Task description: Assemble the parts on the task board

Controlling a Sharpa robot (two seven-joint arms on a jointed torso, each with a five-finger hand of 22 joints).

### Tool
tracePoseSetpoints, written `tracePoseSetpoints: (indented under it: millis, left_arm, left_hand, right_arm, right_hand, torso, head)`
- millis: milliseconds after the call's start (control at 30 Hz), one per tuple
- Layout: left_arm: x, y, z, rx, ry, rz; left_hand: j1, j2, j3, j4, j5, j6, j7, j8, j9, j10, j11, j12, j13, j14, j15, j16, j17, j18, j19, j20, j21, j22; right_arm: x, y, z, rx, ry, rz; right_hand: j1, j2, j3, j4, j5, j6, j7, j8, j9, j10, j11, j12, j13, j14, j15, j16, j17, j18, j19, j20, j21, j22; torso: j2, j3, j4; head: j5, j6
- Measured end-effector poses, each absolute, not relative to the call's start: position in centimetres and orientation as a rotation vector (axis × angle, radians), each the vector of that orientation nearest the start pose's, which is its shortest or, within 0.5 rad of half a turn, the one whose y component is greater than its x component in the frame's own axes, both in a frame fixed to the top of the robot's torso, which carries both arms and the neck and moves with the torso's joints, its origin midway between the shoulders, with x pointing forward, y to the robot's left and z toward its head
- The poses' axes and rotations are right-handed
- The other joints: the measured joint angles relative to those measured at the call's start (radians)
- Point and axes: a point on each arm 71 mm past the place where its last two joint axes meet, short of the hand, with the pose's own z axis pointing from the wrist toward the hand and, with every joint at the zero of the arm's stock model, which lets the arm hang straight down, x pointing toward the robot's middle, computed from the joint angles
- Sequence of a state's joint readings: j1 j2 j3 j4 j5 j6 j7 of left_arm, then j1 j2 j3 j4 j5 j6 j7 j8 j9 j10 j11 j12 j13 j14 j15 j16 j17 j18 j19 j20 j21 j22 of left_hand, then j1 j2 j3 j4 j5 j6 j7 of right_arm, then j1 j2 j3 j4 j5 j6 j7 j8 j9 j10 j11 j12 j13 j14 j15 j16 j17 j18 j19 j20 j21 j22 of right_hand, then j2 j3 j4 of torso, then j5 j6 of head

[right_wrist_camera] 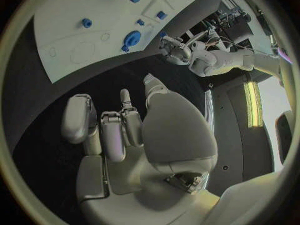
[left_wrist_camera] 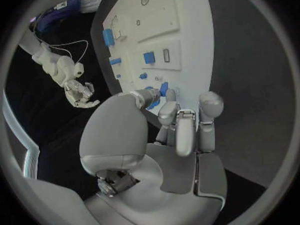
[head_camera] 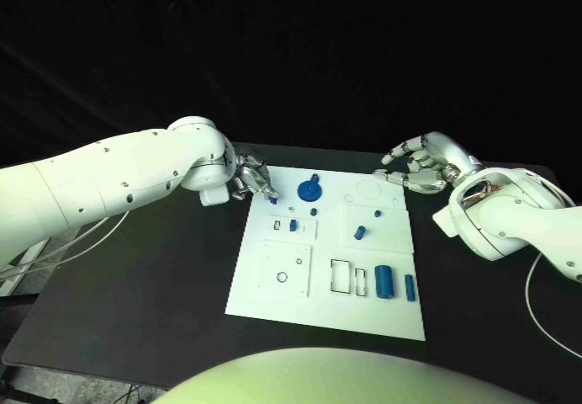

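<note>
The left hand (head_camera: 251, 181) pinched a small blue part (head_camera: 272, 200) at the task board's (head_camera: 273, 303) far corner, likely to fit it in, while the right hand (head_camera: 419, 166) waited beside the board, fingers apart and holding nothing.

Dim black surroundings, a brightly lit task board (head_camera: 273, 295) (wrist views bend at edges).
</note>
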State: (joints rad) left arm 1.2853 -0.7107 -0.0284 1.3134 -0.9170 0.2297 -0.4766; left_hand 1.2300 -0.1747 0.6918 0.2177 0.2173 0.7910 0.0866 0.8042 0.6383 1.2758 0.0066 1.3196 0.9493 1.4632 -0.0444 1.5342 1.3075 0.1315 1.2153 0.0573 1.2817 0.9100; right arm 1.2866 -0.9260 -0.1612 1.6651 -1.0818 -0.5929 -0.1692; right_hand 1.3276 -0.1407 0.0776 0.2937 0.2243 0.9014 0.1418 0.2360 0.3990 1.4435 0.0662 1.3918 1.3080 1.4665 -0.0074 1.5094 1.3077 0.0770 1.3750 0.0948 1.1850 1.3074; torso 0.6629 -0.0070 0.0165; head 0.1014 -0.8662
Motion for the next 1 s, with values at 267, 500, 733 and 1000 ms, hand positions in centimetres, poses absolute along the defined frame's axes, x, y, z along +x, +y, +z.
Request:
tracePoseSetpoints:
  millis: [267, 500, 733, 1000]
  left_arm:
    - [50.6, 20.4, -19.9, -0.299, 2.297, -0.588]
    - [49.7, 20.1, -20.4, -0.269, 2.259, -0.606]
    - [49.0, 19.8, -21.3, -0.231, 2.251, -0.596]
    - [48.7, 19.6, -21.4, -0.194, 2.247, -0.579]
  left_hand:
    - [-0.010, -0.008, 0.039, -0.030, 0.006, 0.007, 0.001, 0.001, -0.001, 0.013, -0.002, 0.005, 0.011, 0.004, -0.004, 0.000, 0.000, 0.000, 0.011, -0.004, 0.011, 0.017]
    - [-0.013, -0.011, 0.042, -0.028, 0.007, 0.007, 0.000, 0.001, -0.003, 0.015, -0.003, 0.005, 0.014, 0.004, -0.004, 0.000, 0.000, 0.000, 0.011, -0.004, 0.012, 0.023]
    - [-0.017, -0.015, 0.042, -0.028, 0.007, 0.010, 0.001, 0.000, -0.003, 0.015, -0.003, 0.005, 0.015, 0.004, -0.004, 0.000, 0.000, 0.000, 0.014, 0.000, 0.015, 0.025]
    - [-0.020, -0.018, 0.043, -0.026, 0.007, 0.010, 0.001, 0.004, -0.003, 0.018, -0.006, 0.009, 0.020, 0.004, -0.004, 0.000, 0.000, 0.000, 0.018, -0.004, 0.019, 0.031]
  right_arm:
    - [46.4, -21.8, -17.2, 0.305, 1.595, 0.737]
    - [46.4, -21.9, -17.2, 0.305, 1.595, 0.737]
    - [46.4, -21.9, -17.2, 0.306, 1.596, 0.735]
    - [46.4, -21.9, -17.2, 0.306, 1.596, 0.736]
  right_hand:
    - [0.000, 0.000, 0.000, 0.000, 0.000, 0.000, 0.000, 0.000, 0.000, 0.000, 0.000, 0.000, 0.000, 0.000, 0.000, 0.000, 0.000, 0.000, 0.000, 0.000, 0.000, 0.000]
    - [-0.004, 0.004, 0.000, 0.000, 0.000, 0.000, 0.000, 0.004, 0.000, 0.000, 0.000, 0.000, 0.000, 0.000, 0.000, 0.000, 0.000, 0.000, 0.000, 0.000, 0.000, 0.000]
    - [-0.005, 0.005, 0.000, 0.000, 0.000, 0.000, 0.000, 0.004, 0.000, 0.000, 0.000, 0.000, 0.000, 0.000, 0.000, 0.000, 0.000, 0.000, 0.000, 0.000, 0.000, 0.001]
    - [-0.005, 0.005, 0.000, 0.000, 0.000, 0.000, 0.000, 0.004, 0.000, 0.000, 0.000, 0.000, 0.000, 0.000, 0.000, 0.000, 0.000, 0.000, 0.000, 0.000, 0.000, 0.001]
  torso:
    - [0.000, -0.0006, -0.0003]
    - [0.002, -0.0013, -0.0003]
    - [0.003, -0.0020, -0.0012]
    - [0.003, -0.0013, -0.0014]
  head:
    - [0.004, -0.001]
    - [0.004, -0.004]
    - [0.005, -0.006]
    - [0.005, -0.007]
